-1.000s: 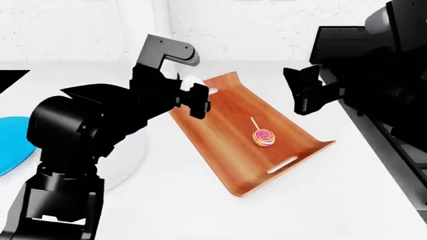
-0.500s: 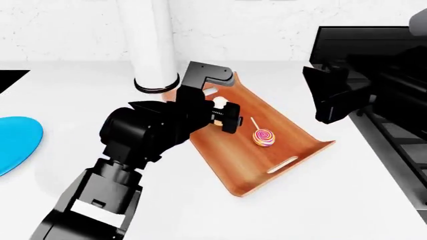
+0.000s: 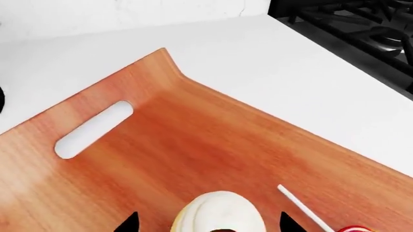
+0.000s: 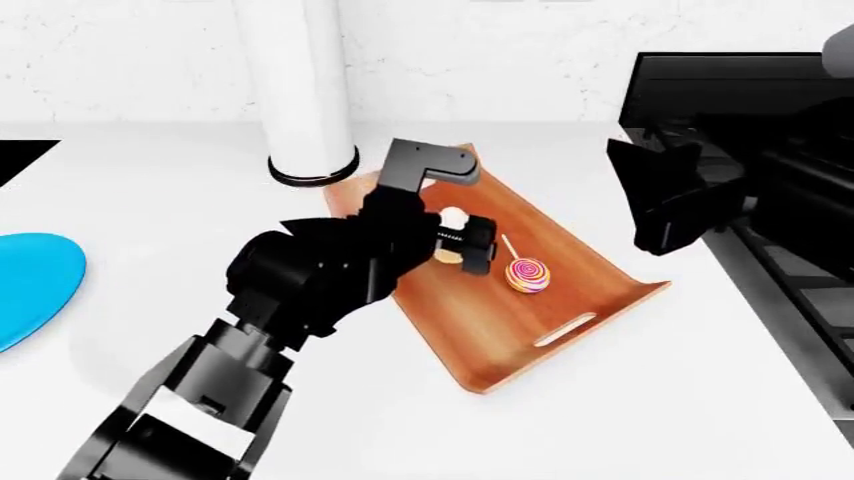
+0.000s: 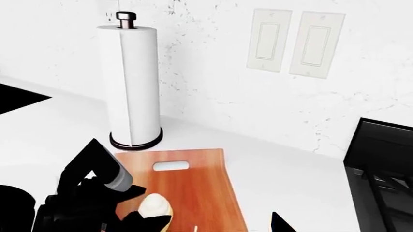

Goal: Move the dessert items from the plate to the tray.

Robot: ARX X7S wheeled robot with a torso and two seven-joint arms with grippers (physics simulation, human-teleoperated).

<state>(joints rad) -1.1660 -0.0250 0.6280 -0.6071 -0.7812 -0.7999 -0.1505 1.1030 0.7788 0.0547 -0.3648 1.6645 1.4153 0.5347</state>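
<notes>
The orange-brown tray (image 4: 561, 305) lies in the middle of the white counter. The pink-orange swirl lollipop (image 4: 527, 273) lies on it toward its near end. My left gripper (image 4: 461, 243) is low over the tray's middle, shut on the white-frosted cupcake (image 4: 451, 222). In the left wrist view the cupcake (image 3: 219, 212) sits between the two black fingertips (image 3: 132, 223), just above the tray floor (image 3: 193, 140), with the lollipop stick (image 3: 303, 208) beside it. My right gripper (image 4: 647, 198) is open and empty, raised beyond the tray's right edge.
A paper towel roll (image 4: 300, 80) stands behind the tray's far end. A blue plate (image 4: 27, 285) is at the far left. A black stove (image 4: 787, 250) borders the counter on the right. The plate the desserts came from is left of the tray, partly hidden by my left arm.
My left gripper carried the cupcake from left of the tray to over its middle and lowered it. The right gripper drew back to the right. The head view stayed the same.
</notes>
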